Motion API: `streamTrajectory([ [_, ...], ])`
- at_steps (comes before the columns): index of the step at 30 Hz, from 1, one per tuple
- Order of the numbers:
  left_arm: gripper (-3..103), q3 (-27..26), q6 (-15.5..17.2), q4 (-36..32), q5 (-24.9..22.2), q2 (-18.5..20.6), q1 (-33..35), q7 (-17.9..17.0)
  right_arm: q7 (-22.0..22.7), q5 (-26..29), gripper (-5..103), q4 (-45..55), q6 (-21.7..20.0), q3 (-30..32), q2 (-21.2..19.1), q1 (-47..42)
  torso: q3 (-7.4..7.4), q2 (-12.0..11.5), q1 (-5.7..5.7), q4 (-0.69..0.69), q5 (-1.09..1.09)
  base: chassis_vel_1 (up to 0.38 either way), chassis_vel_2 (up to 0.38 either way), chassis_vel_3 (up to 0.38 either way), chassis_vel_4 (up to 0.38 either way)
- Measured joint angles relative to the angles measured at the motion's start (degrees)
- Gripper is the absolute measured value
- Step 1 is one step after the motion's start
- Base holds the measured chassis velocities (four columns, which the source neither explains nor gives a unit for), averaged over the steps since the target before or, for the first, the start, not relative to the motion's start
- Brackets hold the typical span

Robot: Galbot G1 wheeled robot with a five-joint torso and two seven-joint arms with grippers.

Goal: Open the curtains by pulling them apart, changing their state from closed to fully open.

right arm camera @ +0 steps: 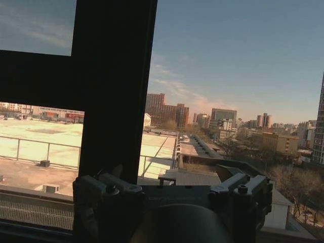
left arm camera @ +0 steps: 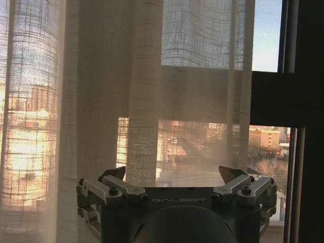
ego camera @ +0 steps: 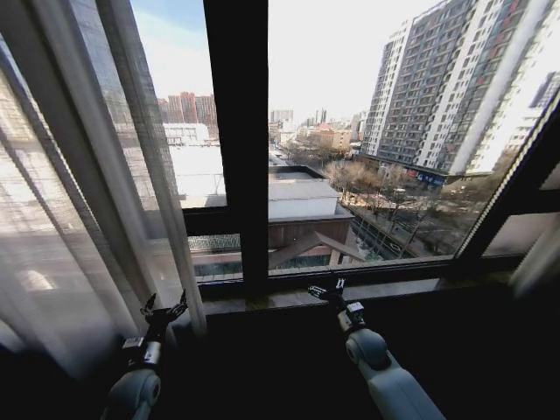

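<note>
The left curtain (ego camera: pixel 105 175) is a sheer white pleated panel hanging over the left part of the window, its inner edge just left of the dark centre bar. My left gripper (ego camera: pixel 164 309) is open, low by that panel's inner edge, just above the sill. From the left wrist the curtain (left arm camera: pixel 147 101) hangs close ahead of the open left gripper (left arm camera: pixel 174 174), with nothing between the fingers. A pale strip at the far right looks like the other curtain (ego camera: pixel 535 262), bunched. My right gripper (ego camera: pixel 326 289) is open at the sill near the centre bar. In its wrist view the right gripper (right arm camera: pixel 172 179) faces bare glass.
The dark vertical centre bar (ego camera: pixel 236 131) and a horizontal crossbar (ego camera: pixel 201 220) divide the window. A dark sill (ego camera: pixel 394 284) runs along below the glass. A slanted dark frame bar (ego camera: pixel 516 188) stands at the right. City buildings lie beyond the glass.
</note>
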Motion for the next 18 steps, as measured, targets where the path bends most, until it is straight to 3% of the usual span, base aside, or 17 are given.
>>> streamTrajectory([
  [8,100,0.0,0.0,0.0,0.0,0.0,0.0,0.0,0.0,0.0,100,0.0,0.0,0.0,0.0,0.0,-0.01,0.0,-0.02,0.02,-0.03,0.186,0.159,-0.156,-0.155],
  [18,100,0.0,0.0,0.0,0.0,0.0,0.0,0.0,0.0,0.0,100,0.0,0.0,0.0,0.0,0.0,0.0,0.0,-0.01,-0.01,0.01,-0.033,-0.027,0.029,0.017],
])
